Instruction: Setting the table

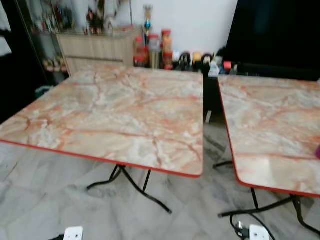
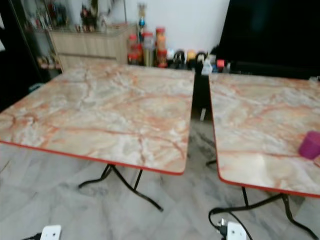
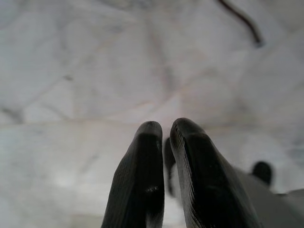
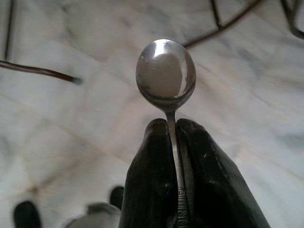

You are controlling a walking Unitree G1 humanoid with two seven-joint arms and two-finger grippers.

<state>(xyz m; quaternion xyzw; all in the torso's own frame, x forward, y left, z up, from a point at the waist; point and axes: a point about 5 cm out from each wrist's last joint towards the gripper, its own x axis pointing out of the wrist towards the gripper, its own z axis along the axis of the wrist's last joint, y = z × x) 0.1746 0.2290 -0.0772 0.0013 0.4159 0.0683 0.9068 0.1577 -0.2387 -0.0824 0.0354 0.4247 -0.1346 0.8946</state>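
Right gripper (image 4: 172, 126) clamps a shiny metal spoon (image 4: 166, 75) — left gripper (image 3: 166, 130) fingers together, empty — 2 marble-patterned red-edged tables (image 1: 115, 110) ahead.

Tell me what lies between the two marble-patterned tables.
Only a narrow gap of grey floor separates the left table from the right table, per the eye views.

The spoon (image 4: 166, 76) handle bears stamped letters, perhaps "UNN", too blurred to read with certainty.

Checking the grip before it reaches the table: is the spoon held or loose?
Held. The right gripper is shut on the spoon, handle pinched between its fingers, bowl sticking out past the tips.
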